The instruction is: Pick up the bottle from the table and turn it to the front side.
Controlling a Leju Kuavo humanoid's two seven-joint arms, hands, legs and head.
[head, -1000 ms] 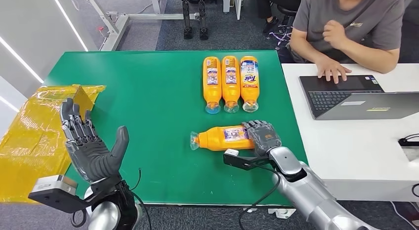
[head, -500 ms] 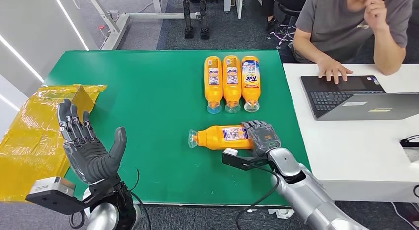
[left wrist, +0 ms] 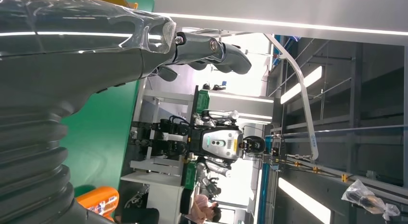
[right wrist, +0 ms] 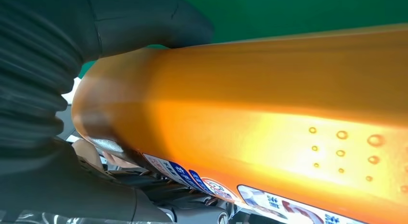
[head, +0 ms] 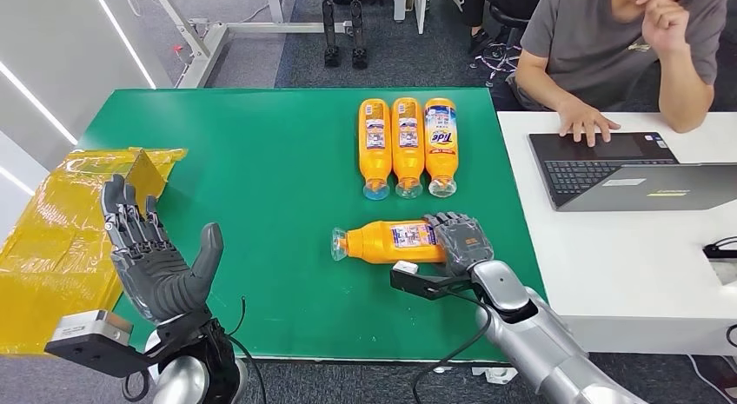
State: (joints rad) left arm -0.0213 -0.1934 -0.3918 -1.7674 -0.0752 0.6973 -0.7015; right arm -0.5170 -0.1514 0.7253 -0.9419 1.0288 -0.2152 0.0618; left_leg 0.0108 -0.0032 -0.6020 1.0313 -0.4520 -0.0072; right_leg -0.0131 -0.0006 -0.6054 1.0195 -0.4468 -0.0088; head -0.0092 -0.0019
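An orange bottle (head: pixel 387 241) is held on its side just above the green table (head: pixel 261 161), clear cap pointing left, a small-print label facing up. My right hand (head: pixel 461 239) grips its base end; the right wrist view shows the orange bottle (right wrist: pixel 269 118) close up, with the thumb (right wrist: pixel 144 21) wrapped over it. My left hand (head: pixel 152 248) is raised at the near left, palm facing me, fingers spread, holding nothing. Its fingers (left wrist: pixel 211 50) stick out past the table edge in the left wrist view.
Three more orange bottles (head: pixel 406 146) lie side by side at the table's far right. Yellow plastic wrap (head: pixel 61 221) covers the left edge. A person (head: pixel 617 56) sits at a white desk (head: pixel 626 256) on the right with a laptop (head: pixel 608 169).
The person raised one hand from chest to face. The bottle and my right hand shifted very slightly left a second ago and have been still since. My left hand stays put.
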